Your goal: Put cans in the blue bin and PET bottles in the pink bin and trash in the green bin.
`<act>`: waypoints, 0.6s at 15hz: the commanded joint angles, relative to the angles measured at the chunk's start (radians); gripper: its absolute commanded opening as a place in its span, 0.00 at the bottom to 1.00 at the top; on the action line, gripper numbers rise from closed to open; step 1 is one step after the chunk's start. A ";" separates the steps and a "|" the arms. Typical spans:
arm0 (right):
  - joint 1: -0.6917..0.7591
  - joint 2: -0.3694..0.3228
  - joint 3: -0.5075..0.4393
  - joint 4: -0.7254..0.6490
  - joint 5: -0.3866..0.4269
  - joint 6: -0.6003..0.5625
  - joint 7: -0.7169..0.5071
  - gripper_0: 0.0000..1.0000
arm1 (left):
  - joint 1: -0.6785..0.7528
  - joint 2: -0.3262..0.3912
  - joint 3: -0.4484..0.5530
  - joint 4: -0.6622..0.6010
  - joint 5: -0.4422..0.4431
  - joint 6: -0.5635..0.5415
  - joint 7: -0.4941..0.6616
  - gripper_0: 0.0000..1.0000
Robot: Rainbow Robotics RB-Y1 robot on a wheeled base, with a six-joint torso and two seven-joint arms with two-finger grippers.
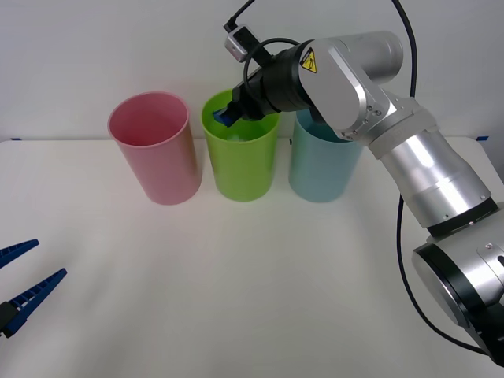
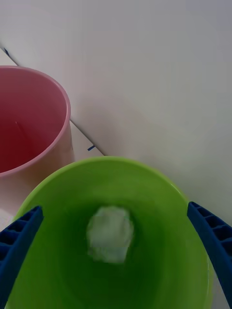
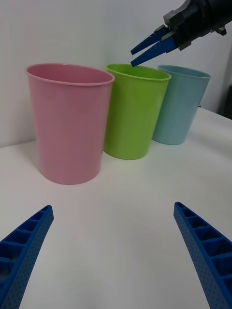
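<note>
Right wrist view has the right hand [image 2: 116, 256] spread wide, released, over the green bin [image 2: 159, 193], trash [image 2: 110, 234] falling inside; withdrawing low toward 3 o'clock risks clipping the blue bin [image 1: 323, 169]; left hand [image 1: 20, 283] idles open at 8 o'clock above the worktop [image 1: 236, 283].

Yellow warning sign [image 1: 308, 61] on right arm [image 1: 370, 87]

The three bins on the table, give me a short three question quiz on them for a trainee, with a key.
1. True or false: the right gripper hangs over the green bin.
2. Which bin holds the trash? A) pink bin B) green bin C) blue bin
3. Fill in: the left gripper, low near the table's left edge, has its jaws ____.

Key: 1 true. 2 B, the wad is falling into it. 3 open.
</note>
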 commanded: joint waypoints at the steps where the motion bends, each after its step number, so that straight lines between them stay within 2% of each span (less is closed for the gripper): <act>1: 0.000 0.000 -0.001 0.000 0.000 0.000 -0.002 1.00 | 0.000 0.000 0.000 0.000 0.000 0.000 0.000 0.86; 4: 0.000 -0.003 -0.024 -0.018 -0.025 -0.002 -0.003 1.00 | 0.000 0.000 0.000 0.000 0.000 0.000 0.000 0.85; 7: 0.009 -0.031 -0.122 -0.152 -0.120 -0.104 -0.017 1.00 | 0.000 0.000 0.000 0.000 0.000 0.000 0.000 0.86; 9: 0.061 -0.092 -0.170 -0.299 -0.198 -0.141 -0.028 1.00 | 0.000 0.000 0.000 0.000 0.000 0.000 0.000 0.85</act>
